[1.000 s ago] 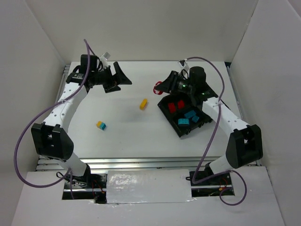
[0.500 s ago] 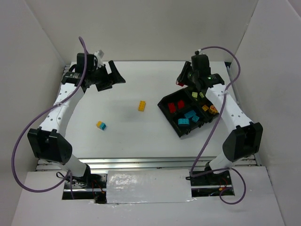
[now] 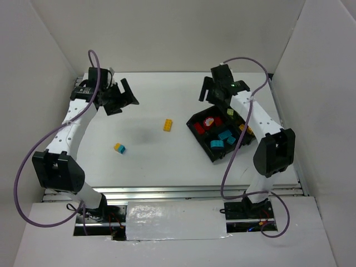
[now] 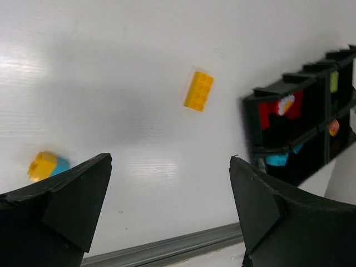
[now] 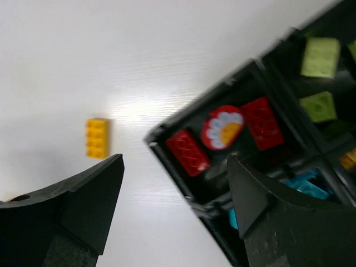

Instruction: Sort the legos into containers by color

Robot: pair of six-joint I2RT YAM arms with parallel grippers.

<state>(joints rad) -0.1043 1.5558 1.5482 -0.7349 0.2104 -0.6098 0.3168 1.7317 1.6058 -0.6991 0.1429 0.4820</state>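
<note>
The black tray (image 3: 199, 142) lies at the right, its containers holding sorted legos. In the right wrist view one compartment holds two red bricks (image 5: 188, 152) and a red piece with a white and yellow flower (image 5: 222, 127). Others hold green bricks (image 5: 320, 55) and cyan bricks (image 5: 303, 183). A yellow brick (image 3: 168, 124) lies loose mid-table, and a yellow and cyan brick (image 3: 119, 148) lies nearer the left. My right gripper (image 3: 210, 95) hangs open and empty by the tray's far-left corner (image 5: 175, 160). My left gripper (image 3: 123, 100) is wide open at the far left (image 4: 169, 211), well apart from both loose bricks.
White walls close in the table on three sides. A metal rail (image 3: 167, 192) runs along the near edge by the arm bases. A purple cable (image 3: 245, 58) arches over the right arm.
My right gripper opened, and the red flower piece now lies in the red compartment. That arm swung back over the tray's far-left corner. The left arm drew slightly left.
</note>
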